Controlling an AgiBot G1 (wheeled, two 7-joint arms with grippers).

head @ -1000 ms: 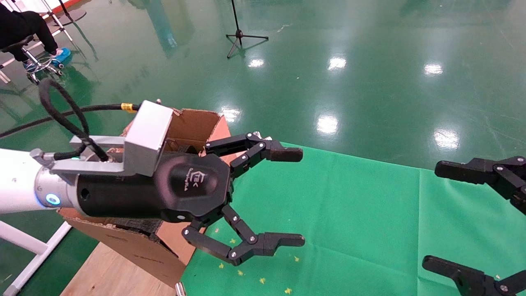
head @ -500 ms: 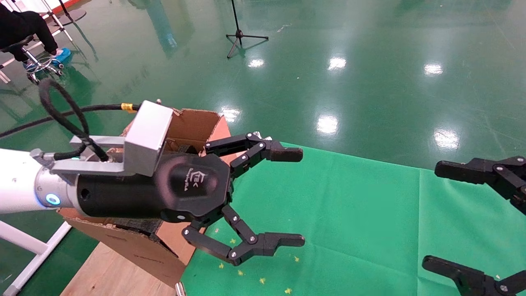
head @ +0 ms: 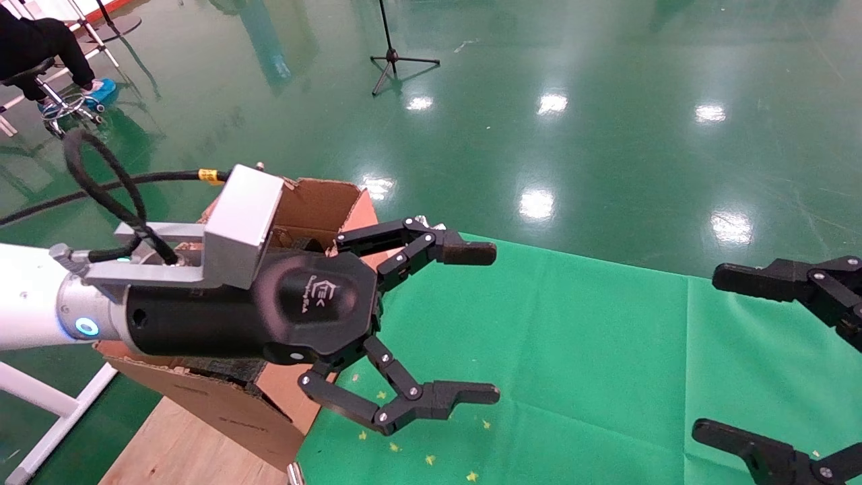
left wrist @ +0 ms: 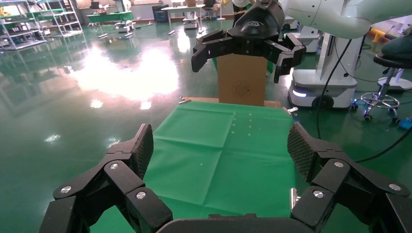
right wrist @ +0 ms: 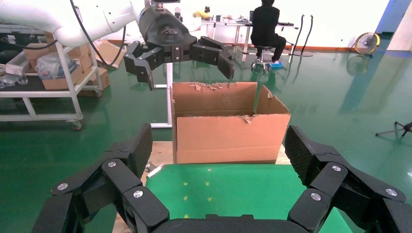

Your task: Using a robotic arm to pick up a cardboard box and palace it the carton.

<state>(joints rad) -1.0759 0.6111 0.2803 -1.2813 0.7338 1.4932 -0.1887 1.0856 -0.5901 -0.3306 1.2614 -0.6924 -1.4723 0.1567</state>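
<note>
The robotic arm's left gripper is open and empty, held in the air beside the carton, its fingers reaching out over the green cloth. Its body hides much of the carton in the head view. The carton, brown with upright ragged flaps, shows whole in the right wrist view and stands at the cloth's left end. My right gripper is open and empty at the right edge. The small taped cardboard box is out of view in every frame. The left wrist view shows bare cloth between my open left gripper's fingers.
The cloth covers a wooden table. Glossy green floor lies beyond, with a tripod stand and a seated person at the far left. A white table frame stands at the left.
</note>
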